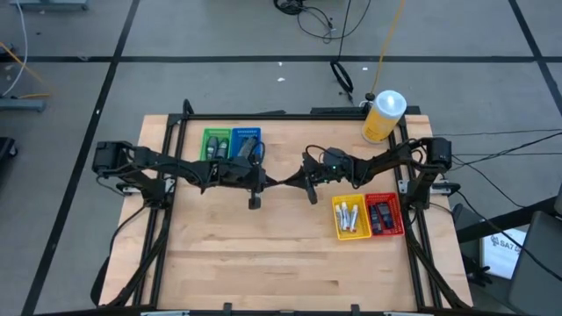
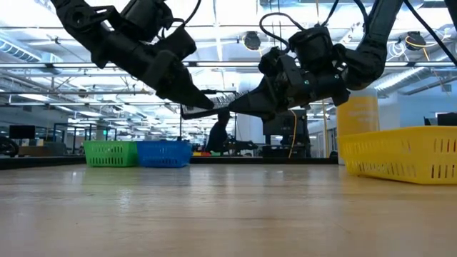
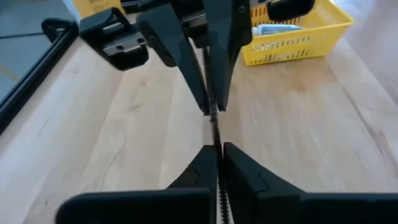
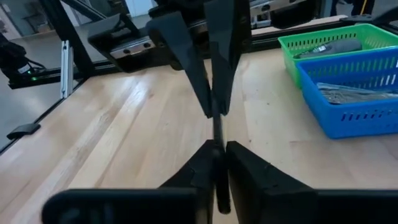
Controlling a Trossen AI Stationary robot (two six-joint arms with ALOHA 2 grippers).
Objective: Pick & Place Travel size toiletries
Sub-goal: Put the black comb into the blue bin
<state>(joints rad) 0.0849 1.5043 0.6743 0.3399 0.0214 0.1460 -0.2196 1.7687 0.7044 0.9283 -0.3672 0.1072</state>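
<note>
My left tool (image 3: 217, 163) and right tool (image 4: 216, 160) meet tip to tip above the desk (image 1: 281, 254). Both pinch one thin dark packet (image 4: 217, 127) between them.

Almost no writing can be read here.
A white sign (image 1: 507, 248) at the right edge of the high view carries dark letters that look like "SAT", cut off by the dark object in front of it. The yellow bottle (image 1: 383, 118) on the table has no label that can be made out, and nothing on the trays or arms is legible in any view.
</note>
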